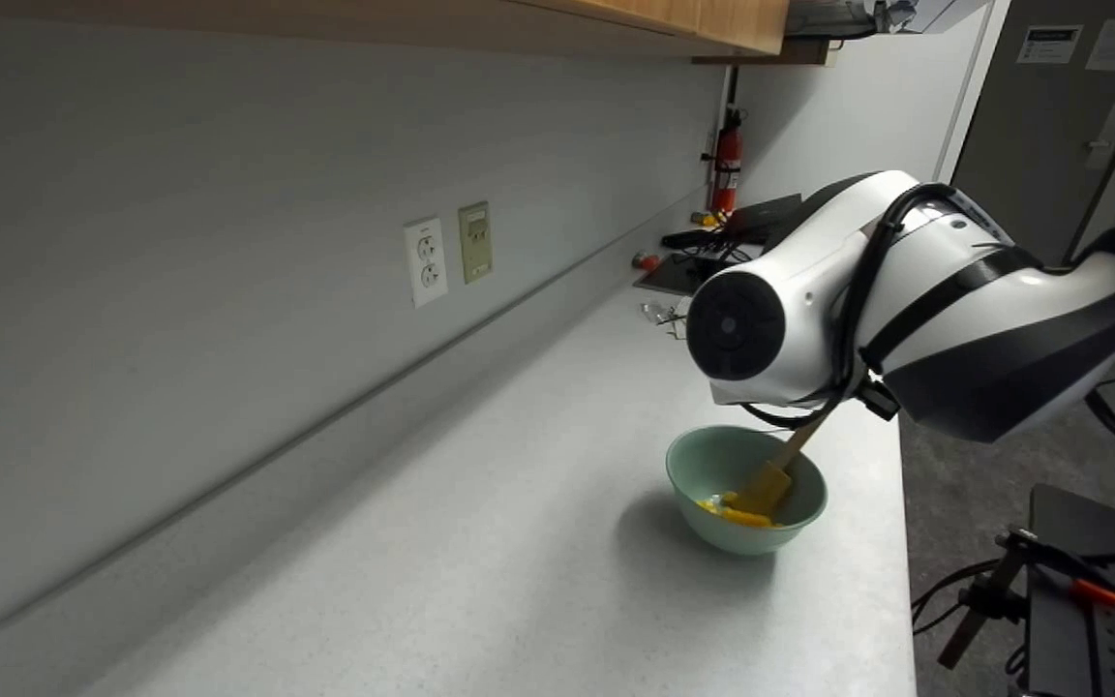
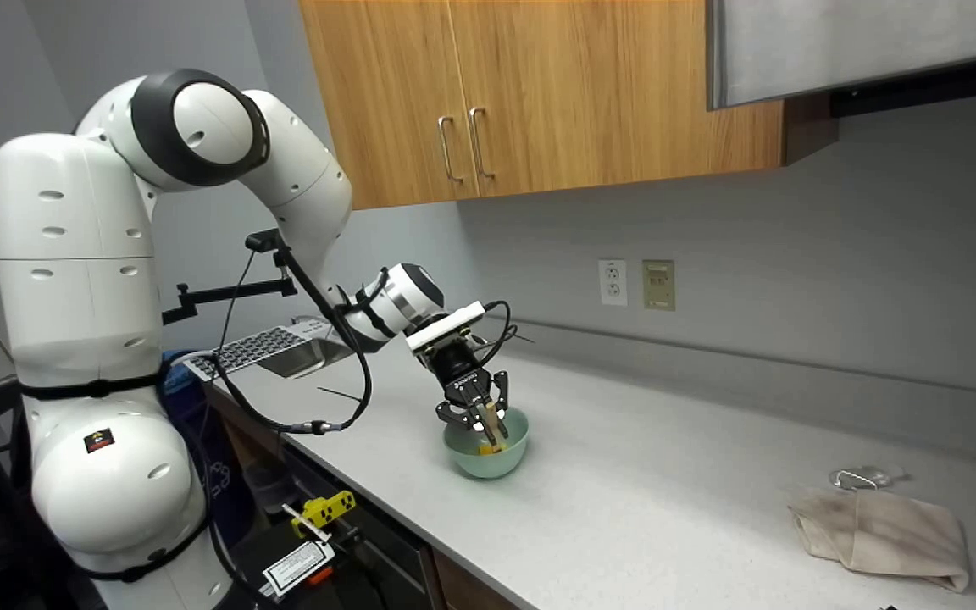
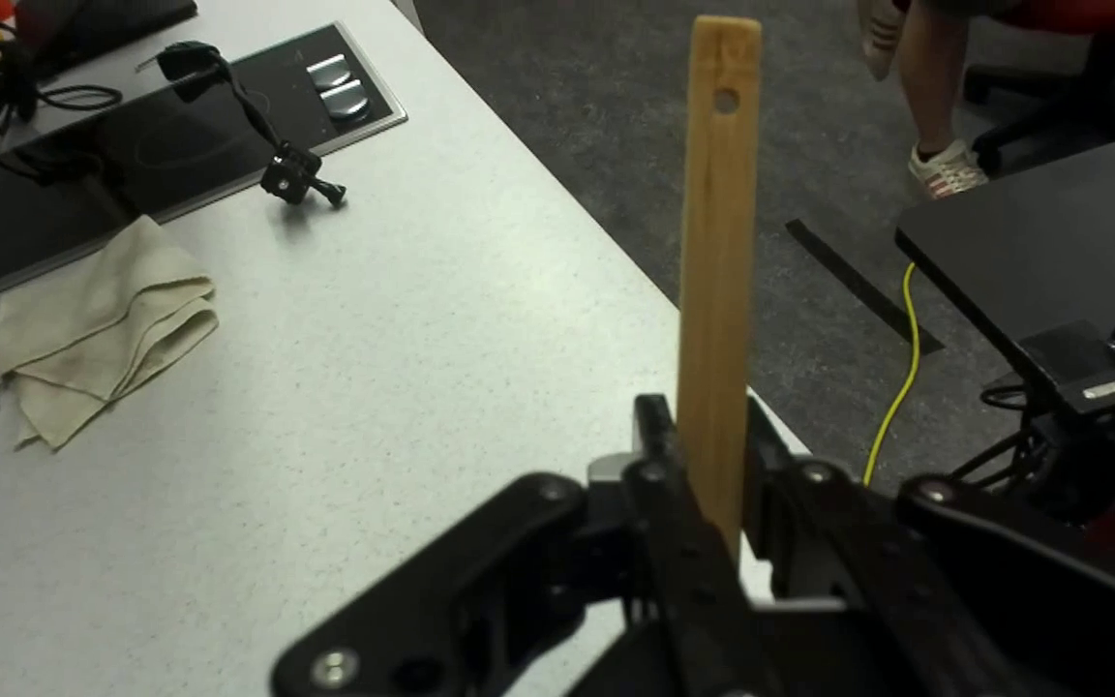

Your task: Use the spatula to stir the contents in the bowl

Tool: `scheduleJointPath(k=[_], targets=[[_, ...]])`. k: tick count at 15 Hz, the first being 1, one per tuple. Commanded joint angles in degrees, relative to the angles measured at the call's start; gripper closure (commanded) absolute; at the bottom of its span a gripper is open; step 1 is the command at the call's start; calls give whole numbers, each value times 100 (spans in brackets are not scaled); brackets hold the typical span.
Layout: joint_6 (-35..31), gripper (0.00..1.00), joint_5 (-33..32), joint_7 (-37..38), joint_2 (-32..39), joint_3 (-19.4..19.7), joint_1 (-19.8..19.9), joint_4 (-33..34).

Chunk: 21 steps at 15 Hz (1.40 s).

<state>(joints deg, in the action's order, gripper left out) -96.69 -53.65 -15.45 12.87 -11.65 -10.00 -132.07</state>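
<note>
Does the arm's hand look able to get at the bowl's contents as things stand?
Likely yes, through the spatula: the hand grips its handle, the bowl is open on top, and the blade sits inside by the contents. Whether they touch is unclear.

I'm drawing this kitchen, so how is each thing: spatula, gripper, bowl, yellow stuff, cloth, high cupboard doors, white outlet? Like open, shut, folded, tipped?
Spatula: tilted, blade down in the bowl
Gripper: shut on the spatula
Bowl: upright on the counter, not full
Yellow stuff: in bits, low in the bowl by the blade
Cloth: loosely folded, lying on the counter
High cupboard doors: both shut
White outlet: nothing plugged in
</note>
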Motion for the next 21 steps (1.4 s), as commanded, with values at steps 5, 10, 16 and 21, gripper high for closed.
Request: scheduleJointPath(k=[5, 10, 16, 21], targets=[[-164, 96, 100, -100, -115, -74, 13, 70], [-570, 96, 454, -84, -120, -10, 89, 240], [-230, 96, 165, -84, -227, 44, 21, 131], [419, 96, -340, -155, -313, 43, -2, 13]])
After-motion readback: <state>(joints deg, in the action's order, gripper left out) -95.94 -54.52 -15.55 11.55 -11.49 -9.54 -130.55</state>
